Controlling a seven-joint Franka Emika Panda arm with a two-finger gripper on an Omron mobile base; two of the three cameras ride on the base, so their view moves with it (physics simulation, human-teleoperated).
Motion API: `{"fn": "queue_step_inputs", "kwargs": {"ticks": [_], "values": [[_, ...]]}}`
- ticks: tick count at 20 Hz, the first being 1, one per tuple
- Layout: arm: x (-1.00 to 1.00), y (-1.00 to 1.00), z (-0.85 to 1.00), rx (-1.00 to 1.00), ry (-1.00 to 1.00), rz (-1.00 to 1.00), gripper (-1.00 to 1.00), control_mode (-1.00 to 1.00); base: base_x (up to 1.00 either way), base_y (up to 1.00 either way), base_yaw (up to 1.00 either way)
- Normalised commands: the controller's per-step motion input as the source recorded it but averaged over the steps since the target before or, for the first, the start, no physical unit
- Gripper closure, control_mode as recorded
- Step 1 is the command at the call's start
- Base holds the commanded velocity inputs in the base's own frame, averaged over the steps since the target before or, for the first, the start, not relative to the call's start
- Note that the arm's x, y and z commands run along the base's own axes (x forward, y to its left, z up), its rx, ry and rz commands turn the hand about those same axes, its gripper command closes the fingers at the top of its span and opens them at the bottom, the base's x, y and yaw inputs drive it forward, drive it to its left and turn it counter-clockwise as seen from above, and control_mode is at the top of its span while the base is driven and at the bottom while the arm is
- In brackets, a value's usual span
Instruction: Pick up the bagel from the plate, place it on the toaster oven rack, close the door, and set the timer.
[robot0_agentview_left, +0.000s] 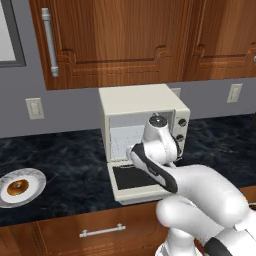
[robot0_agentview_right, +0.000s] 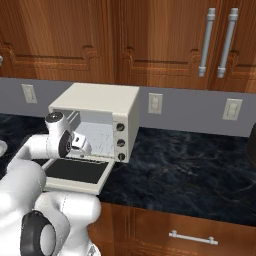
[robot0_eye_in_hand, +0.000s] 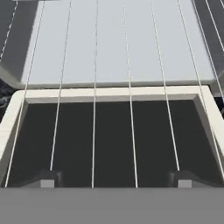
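The bagel (robot0_agentview_left: 17, 187) lies on the plate (robot0_agentview_left: 36, 177) at the counter's far left, well away from the arm. The toaster oven (robot0_agentview_left: 142, 100) (robot0_agentview_right: 100, 102) stands open, its door (robot0_agentview_left: 131, 177) (robot0_agentview_right: 75, 171) (robot0_eye_in_hand: 113, 140) dropped flat with the dark glass facing up. My gripper (robot0_agentview_right: 84, 147) (robot0_eye_in_hand: 114, 180) hovers over the door at the mouth of the cavity, pointing down and in. Its fingertips (robot0_eye_in_hand: 46, 179) stand wide apart with nothing between them, so it is open. The thin wires of the toaster oven rack (robot0_eye_in_hand: 130, 87) run past the hand into the cavity.
Three knobs (robot0_agentview_left: 181, 131) (robot0_agentview_right: 120, 135) sit in a column on the oven's right front. Brown wall cabinets (robot0_agentview_left: 125, 40) hang above, and wall outlets (robot0_agentview_left: 34, 108) (robot0_agentview_right: 155, 103) flank the oven. Dark marble counter (robot0_agentview_right: 190, 165) stretches right of the oven, with a drawer handle (robot0_agentview_left: 102, 231) below.
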Motion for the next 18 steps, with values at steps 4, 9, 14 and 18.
{"fn": "queue_step_inputs", "kwargs": {"ticks": [4, 9, 14, 18], "values": [[-1.0, 0.0, 0.38, 0.05, -0.33, 0.0, -1.0, -1.0, 0.0, 0.0, 0.0], [-0.99, 0.03, 0.97, 0.03, -0.3, 0.01, -1.0, -1.0, 0.0, 0.0, 0.0], [-0.83, 0.0, 1.0, 0.03, -0.09, 0.06, -1.0, -1.0, 0.0, 0.0, 0.0], [-0.69, 0.0, 0.91, 0.04, -0.03, 0.05, -1.0, -1.0, 0.0, 0.0, 0.0]]}}
